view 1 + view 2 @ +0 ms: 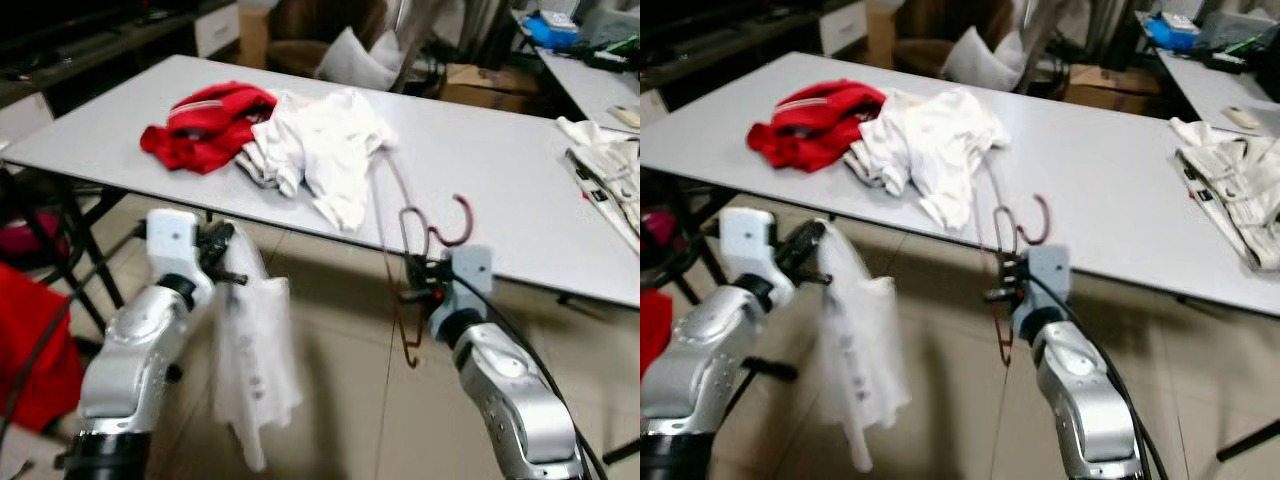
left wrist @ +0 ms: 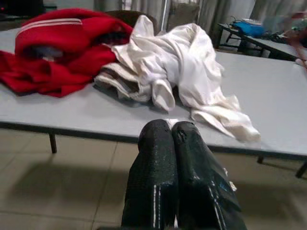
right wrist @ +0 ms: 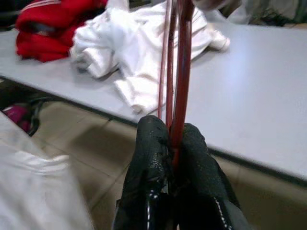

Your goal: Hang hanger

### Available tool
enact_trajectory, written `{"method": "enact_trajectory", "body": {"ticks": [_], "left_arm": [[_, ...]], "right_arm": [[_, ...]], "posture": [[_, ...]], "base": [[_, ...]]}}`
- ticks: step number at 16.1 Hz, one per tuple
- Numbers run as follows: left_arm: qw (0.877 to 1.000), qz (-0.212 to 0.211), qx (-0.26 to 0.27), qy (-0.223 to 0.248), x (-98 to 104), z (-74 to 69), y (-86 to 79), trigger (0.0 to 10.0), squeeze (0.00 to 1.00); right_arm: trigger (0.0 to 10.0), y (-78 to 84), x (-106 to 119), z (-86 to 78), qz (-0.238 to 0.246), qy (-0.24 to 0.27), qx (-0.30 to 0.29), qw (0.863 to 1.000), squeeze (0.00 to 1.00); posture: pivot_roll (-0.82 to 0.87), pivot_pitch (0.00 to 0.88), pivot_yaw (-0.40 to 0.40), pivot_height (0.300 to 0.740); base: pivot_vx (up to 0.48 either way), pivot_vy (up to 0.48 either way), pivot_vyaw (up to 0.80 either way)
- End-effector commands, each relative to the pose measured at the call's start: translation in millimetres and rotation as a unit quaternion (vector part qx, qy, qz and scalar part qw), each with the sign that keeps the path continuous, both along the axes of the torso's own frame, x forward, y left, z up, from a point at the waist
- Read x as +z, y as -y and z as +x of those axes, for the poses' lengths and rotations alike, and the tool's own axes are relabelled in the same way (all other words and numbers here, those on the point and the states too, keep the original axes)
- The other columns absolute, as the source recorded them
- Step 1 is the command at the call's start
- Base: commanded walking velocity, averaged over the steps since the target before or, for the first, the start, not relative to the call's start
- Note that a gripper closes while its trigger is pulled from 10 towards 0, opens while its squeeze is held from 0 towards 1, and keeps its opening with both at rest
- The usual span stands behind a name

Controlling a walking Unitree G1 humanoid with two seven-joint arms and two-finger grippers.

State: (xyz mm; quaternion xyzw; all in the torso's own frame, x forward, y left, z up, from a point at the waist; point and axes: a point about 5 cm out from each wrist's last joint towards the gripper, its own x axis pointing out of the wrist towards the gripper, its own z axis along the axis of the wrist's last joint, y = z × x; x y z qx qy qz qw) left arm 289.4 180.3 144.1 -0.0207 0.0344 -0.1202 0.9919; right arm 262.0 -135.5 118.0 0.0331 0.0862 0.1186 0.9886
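Note:
A dark red wire hanger [image 1: 405, 232] stands nearly upright at the front edge of the white table [image 1: 500, 170], its hook [image 1: 457, 225] curling over the tabletop. My right gripper [image 1: 418, 275] is shut on the hanger's wires just below the table edge; the right wrist view shows the wires [image 3: 178, 72] pinched between the black fingers [image 3: 153, 143]. My left gripper [image 1: 232, 268] is held in front of the table with its fingers [image 2: 156, 158] pressed together. A thin white garment [image 1: 255, 370] hangs from it toward the floor, blurred.
A red garment [image 1: 205, 120] and a crumpled white pile [image 1: 320, 150] lie on the table beyond the grippers. Another light garment [image 1: 610, 180] lies at the right end. A red object [image 1: 30, 340] sits on the floor at left. Table legs and tiled floor are below.

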Motion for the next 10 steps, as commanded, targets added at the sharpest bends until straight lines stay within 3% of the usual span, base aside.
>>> {"method": "enact_trajectory", "body": {"ticks": [1, 3, 8, 10], "left_arm": [[0.999, -0.003, -0.023, 0.023, 11, 3.8, 12.4, 10.0, 0.0], [0.999, 0.001, -0.018, 0.034, 19, 9.4, 6.3, 10.0, 0.0], [0.999, 0.004, -0.019, 0.046, 27, 14.4, 2.7, 10.0, 0.0], [0.998, 0.002, -0.024, 0.053, 31, 14.8, 5.5, 10.0, 0.0]], "right_arm": [[10.0, 10.0, 4, 1.0, -0.008, 0.011, -0.012, 1.0, 0.0], [10.0, 6.9, 6, 2.4, -0.012, 0.018, 0.008, 1.0, 0.0], [10.0, 8.7, 9, 3.6, -0.025, 0.029, 0.022, 0.999, 0.0], [10.0, 9.4, 12, 1.4, -0.04, 0.037, 0.053, 0.997, 0.0]], "posture": [[-0.1, 0.0, -0.03, 0.74], [-0.1, 0.0, -0.026, 0.74], [-0.1, 0.0, -0.024, 0.74], [-0.1, 0.0, -0.03, 0.74]], "base": [[0.431, 0.0, 0.0], [0.429, 0.0, 0.0], [0.43, 0.0, -0.78], [0.429, 0.0, 0.0]]}}
